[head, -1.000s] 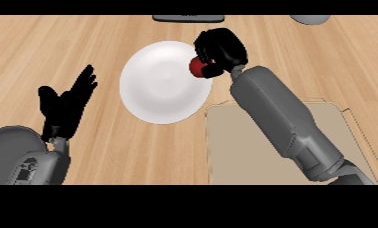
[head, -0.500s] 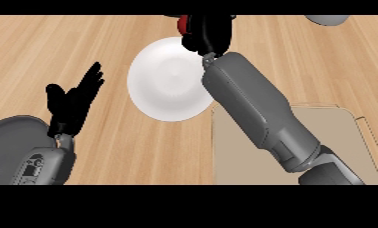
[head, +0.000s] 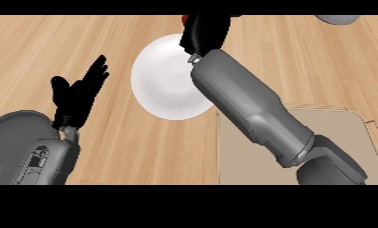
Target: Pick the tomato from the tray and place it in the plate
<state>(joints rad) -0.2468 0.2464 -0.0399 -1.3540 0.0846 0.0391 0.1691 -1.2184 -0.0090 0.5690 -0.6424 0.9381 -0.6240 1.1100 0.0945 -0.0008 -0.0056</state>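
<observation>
West of the plate: left hand [head: 77,94] open, fingers straight and pointing up, resting well apart from the plate; no part in the work
Plate [head: 162,87]: white, lying on the wooden surface [head: 88,37]; its right part covered by the right forearm; nothing visible on the bare part of it
Far rim of the plate: right hand [head: 205,31] curled shut, holding the tomato [head: 184,19]; only a sliver of red shows at the hand's left edge, right at the upper limit of the view
Tomato's place: inside the right hand, above or just beyond the plate's far rim; whether over the plate or past it cannot be told
Change: a second ago the hand with the tomato sat at the plate's right edge; half a second ago it had gone to the far side; now it is further up the view, and the plate has shifted in view as well
Meaning: the tomato is off the tray and carried; release not yet done; by my judgement the hand has overshot the middle and needs to come back over the plate before opening
Right of the plate: tray [head: 251,147], tan, partly under the right forearm; no tomato on its visible part
</observation>
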